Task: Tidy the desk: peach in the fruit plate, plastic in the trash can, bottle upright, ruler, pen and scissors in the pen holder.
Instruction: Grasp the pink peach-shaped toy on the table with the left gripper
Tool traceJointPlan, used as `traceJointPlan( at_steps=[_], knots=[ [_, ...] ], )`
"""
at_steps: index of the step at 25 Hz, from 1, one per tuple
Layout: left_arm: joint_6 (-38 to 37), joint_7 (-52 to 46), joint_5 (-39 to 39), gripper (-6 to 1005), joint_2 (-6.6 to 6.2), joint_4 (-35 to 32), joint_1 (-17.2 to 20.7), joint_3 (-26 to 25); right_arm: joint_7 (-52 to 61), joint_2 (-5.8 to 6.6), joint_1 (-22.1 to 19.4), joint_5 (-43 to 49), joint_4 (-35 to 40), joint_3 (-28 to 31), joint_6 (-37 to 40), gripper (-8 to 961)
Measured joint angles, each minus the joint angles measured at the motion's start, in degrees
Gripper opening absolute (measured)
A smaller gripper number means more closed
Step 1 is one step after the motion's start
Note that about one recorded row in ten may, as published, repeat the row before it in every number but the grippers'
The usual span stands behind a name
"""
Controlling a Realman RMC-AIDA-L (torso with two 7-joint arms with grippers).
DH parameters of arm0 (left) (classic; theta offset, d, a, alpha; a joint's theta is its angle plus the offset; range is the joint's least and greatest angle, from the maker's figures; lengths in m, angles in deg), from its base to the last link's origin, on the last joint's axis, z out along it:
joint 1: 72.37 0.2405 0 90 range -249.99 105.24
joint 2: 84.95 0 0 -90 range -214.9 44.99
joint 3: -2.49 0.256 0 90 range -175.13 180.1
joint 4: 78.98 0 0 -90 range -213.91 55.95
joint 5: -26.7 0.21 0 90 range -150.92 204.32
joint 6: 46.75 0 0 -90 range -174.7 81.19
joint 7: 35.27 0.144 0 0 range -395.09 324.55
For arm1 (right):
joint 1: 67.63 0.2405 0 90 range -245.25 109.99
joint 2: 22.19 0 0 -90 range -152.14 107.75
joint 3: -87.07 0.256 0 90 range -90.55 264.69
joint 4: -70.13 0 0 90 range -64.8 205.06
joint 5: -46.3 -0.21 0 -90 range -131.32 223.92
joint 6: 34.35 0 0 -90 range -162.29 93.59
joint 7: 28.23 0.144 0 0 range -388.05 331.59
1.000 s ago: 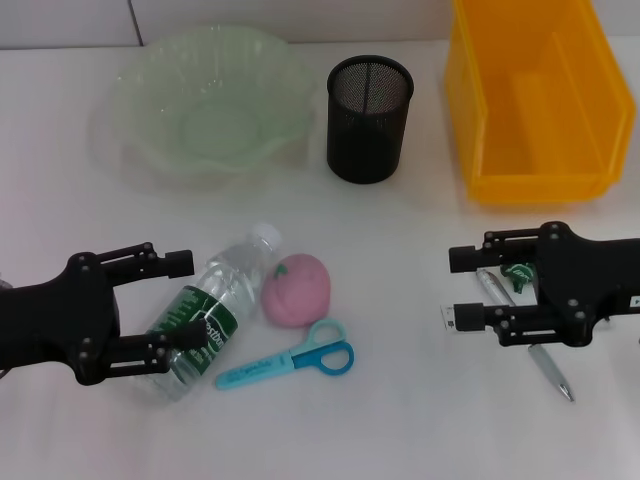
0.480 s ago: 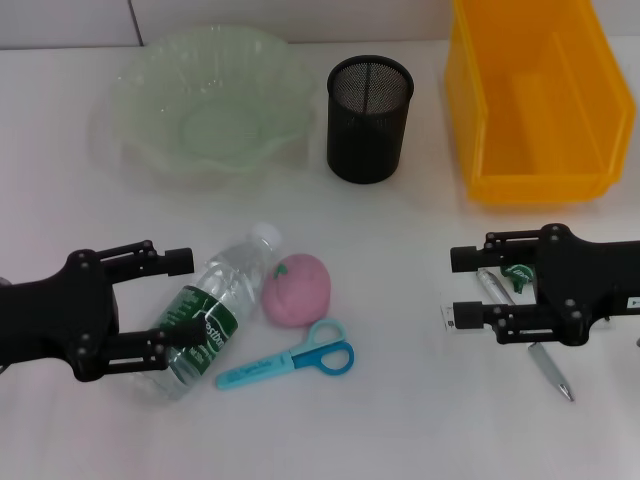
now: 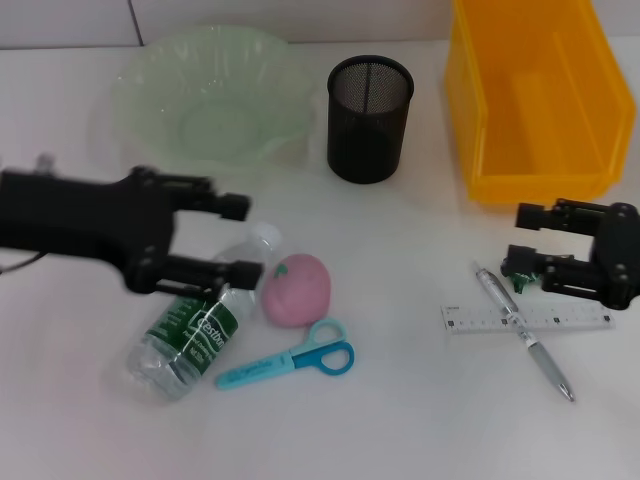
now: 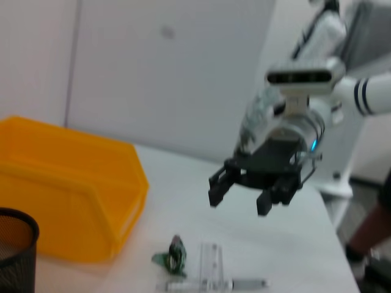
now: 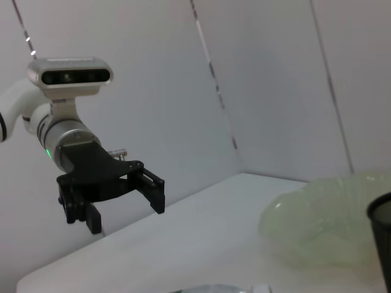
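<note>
Both arms have moved since the earlier frame: the left gripper point(image 3: 238, 237), jaws wide, now hangs above the lying bottle point(image 3: 198, 320); the right gripper point(image 3: 522, 240), jaws wide, has pulled back beside the bin point(image 3: 535, 95), uncovering ruler point(image 3: 527, 319), pen point(image 3: 524, 331) and green plastic point(image 3: 517, 272).

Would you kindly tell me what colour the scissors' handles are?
Blue: the scissors have blue handles and a lighter blue blade cover, clearest in the head view.
</note>
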Motion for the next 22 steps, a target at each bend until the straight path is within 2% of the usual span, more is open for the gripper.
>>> traceJointPlan(
  at_steps=[3,4,5,7,8,9,10,14,22],
  knots=[
    [2.1,-4.7,5.5,695,0.74,-2.5,-5.6,4.4,0.0,0.28,-1.2,0.0,-1.0,1.3,-0.2,643],
    [5.2,-7.6,8.1,692,0.78,-2.5,-9.0,8.9,0.0,0.41,-2.3,0.0,-1.3,1.8,-0.3,643],
    [5.2,-7.6,8.1,690,0.78,-2.5,-9.0,8.9,0.0,0.41,-2.3,0.0,-1.3,1.8,-0.3,643],
    [9.8,-10.5,10.5,685,0.78,-2.4,-11.4,14.1,0.0,0.46,-3.4,0.0,-1.3,3.0,-0.7,643],
    [12.6,-12.0,12.0,682,0.81,-2.4,-12.4,17.4,0.0,0.46,-3.8,0.0,-1.4,3.7,-0.7,643],
    [16.5,-13.5,14.0,680,0.93,-2.5,-13.4,22.9,0.0,0.4,-4.7,0.0,-1.5,4.6,-0.8,643],
    [16.5,-13.5,14.0,677,0.93,-2.5,-13.4,22.9,0.0,0.4,-4.7,0.0,-1.5,4.6,-0.8,643],
    [22.5,-14.7,15.6,667,1.13,-2.9,-13.9,32.0,0.0,0.43,-6.0,0.1,-1.7,5.2,-0.8,643],
    [25.1,-15.0,18.8,647,1.19,-2.9,-13.9,37.2,0.3,0.36,-5.8,0.3,-2.1,5.0,-0.6,643]
  ],
)
